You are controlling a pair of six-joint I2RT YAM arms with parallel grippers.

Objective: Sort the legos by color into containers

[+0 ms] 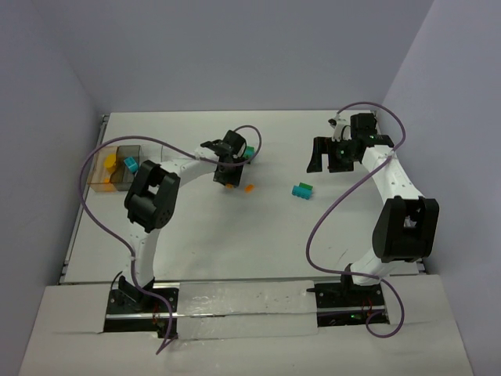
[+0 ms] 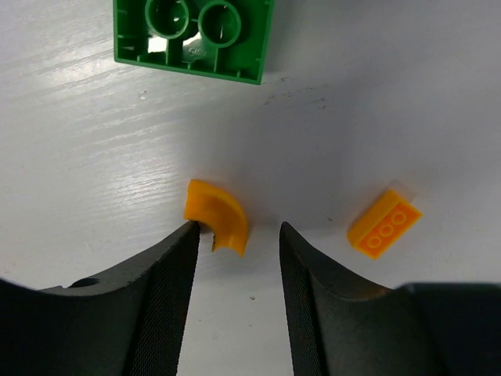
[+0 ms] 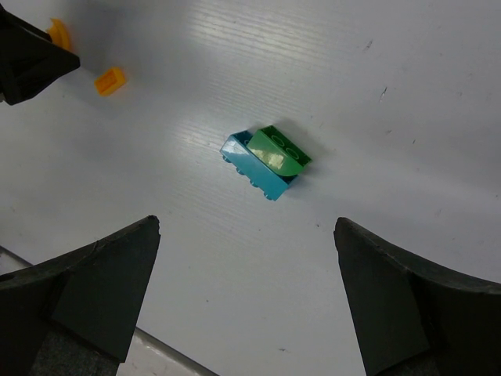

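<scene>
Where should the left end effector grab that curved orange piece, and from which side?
Pinch its two side edges from straight above. The curved orange piece lies low on the table between the left end effector's fingers, narrower than their gap.

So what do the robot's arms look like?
The left arm and the right arm are white tubes with chunky black joints. A thin purple cable loops loosely along each one. The left gripper and the right gripper are black, each with two wedge-shaped fingers that have a fine grid texture inside.
</scene>
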